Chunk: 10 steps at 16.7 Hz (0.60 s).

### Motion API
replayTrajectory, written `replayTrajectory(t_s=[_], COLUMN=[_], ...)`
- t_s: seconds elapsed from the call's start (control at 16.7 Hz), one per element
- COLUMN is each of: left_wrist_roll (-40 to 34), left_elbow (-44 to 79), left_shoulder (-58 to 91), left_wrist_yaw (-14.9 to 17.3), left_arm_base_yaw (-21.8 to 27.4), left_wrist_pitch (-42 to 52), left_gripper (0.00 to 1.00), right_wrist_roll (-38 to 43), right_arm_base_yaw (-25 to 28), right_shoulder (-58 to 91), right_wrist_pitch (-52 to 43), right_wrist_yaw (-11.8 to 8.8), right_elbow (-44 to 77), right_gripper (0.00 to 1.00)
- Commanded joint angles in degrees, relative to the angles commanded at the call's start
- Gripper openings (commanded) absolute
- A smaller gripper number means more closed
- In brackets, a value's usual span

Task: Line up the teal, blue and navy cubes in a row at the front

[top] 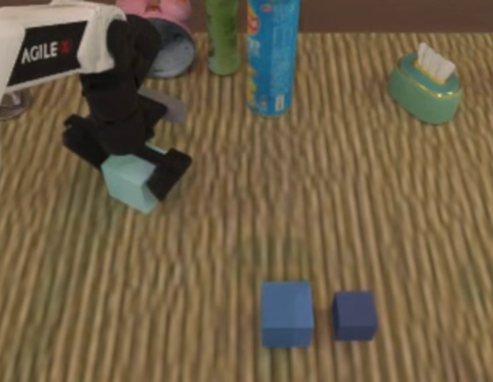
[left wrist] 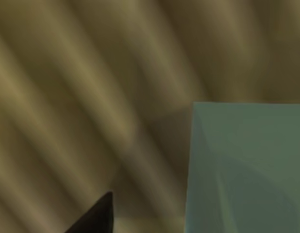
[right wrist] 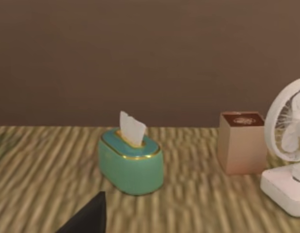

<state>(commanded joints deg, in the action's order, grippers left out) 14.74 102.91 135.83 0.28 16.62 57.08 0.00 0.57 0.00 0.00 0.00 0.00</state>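
At the top view's left, toward the back of the woven mat (top: 230, 239), my left gripper (top: 128, 161) has its black fingers still open on either side of the teal cube (top: 131, 185), which sits tilted between them; I cannot tell whether it rests on the mat or is a little clear of it. From the left wrist view the same cube's pale face (left wrist: 246, 170) fills one corner, with one dark fingertip (left wrist: 96, 216) showing beside it. Toward the front, right of centre, the blue cube (top: 287, 313) and the navy cube (top: 354, 315) already stand side by side, near each other but apart, and square to the front edge. So I judge the step in hand to be the grasping of the teal cube, the last of the three. The next move calls for bringing it forward to the open mat just left of the blue cube, turning it square and setting it level with the other two. My right gripper is out of the top view; its wrist camera faces the green tissue holder (right wrist: 131, 162), and I cannot tell how it is set.
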Motion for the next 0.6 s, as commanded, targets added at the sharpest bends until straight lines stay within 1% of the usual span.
replayTrajectory(t_s=[0.6], left_wrist_roll=[0.0], left_elbow=[0.0], left_shoulder=[0.0], left_wrist_yaw=[0.0], left_arm_base_yaw=[0.0], left_wrist_pitch=[0.0], left_gripper=[0.02], right_wrist_roll=[0.0], right_arm_base_yaw=[0.0], right_shoulder=[0.0], right_wrist_pitch=[0.0], right_wrist_yaw=[0.0], right_elbow=[0.0], right_gripper=[1.0])
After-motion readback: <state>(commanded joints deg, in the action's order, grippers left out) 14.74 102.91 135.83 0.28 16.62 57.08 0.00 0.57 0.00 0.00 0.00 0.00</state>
